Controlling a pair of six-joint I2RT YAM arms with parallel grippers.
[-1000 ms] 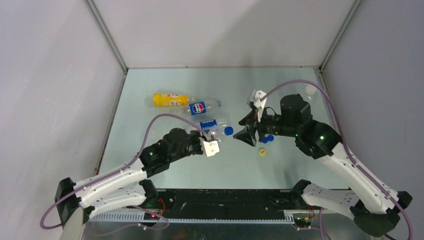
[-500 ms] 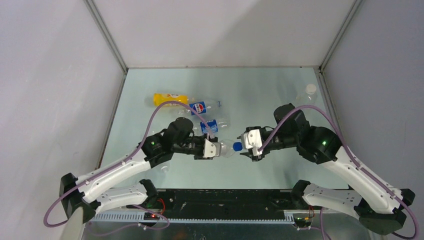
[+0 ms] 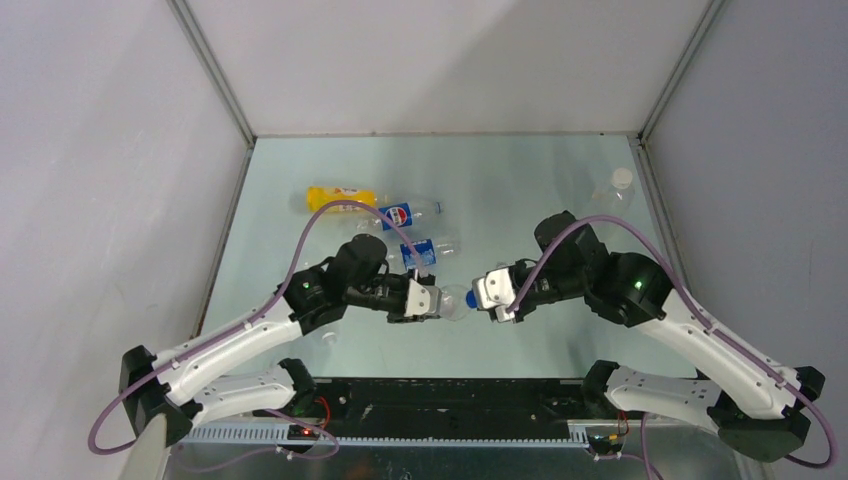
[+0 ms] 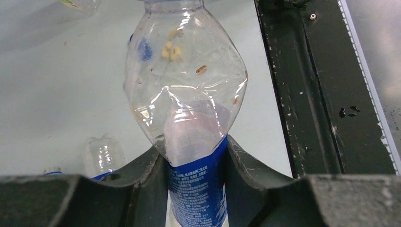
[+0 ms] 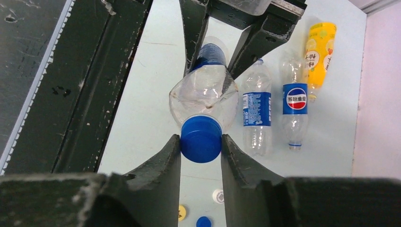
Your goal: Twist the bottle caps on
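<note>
A clear bottle with a blue label (image 4: pixel 187 85) is held tilted above the table, its neck pointing up and right. My left gripper (image 4: pixel 194 144) is shut on its labelled body; from above the gripper (image 3: pixel 430 300) sits just left of the bottle's shoulder (image 3: pixel 453 301). A blue bottle cap (image 5: pixel 201 139) sits on the neck. My right gripper (image 5: pixel 201 138) is shut on the cap, a finger pressing each side, and faces the left gripper (image 5: pixel 222 28) along the bottle (image 5: pixel 204 94). In the top view the right gripper (image 3: pixel 480 297) meets the cap (image 3: pixel 470 298).
A yellow-orange bottle (image 3: pixel 340 198), a Pepsi-labelled bottle (image 3: pixel 405 214) and a blue-labelled bottle (image 3: pixel 425 247) lie behind the arms. A clear bottle with a white cap (image 3: pixel 612 190) stands at the back right. Loose yellow (image 5: pixel 181 212), white (image 5: pixel 218 196) and blue (image 5: pixel 204 222) caps lie below the right gripper.
The right gripper has lowered a little at the bottle's neck and closed on the blue cap. The left arm brought the bottle forward, then held still.
</note>
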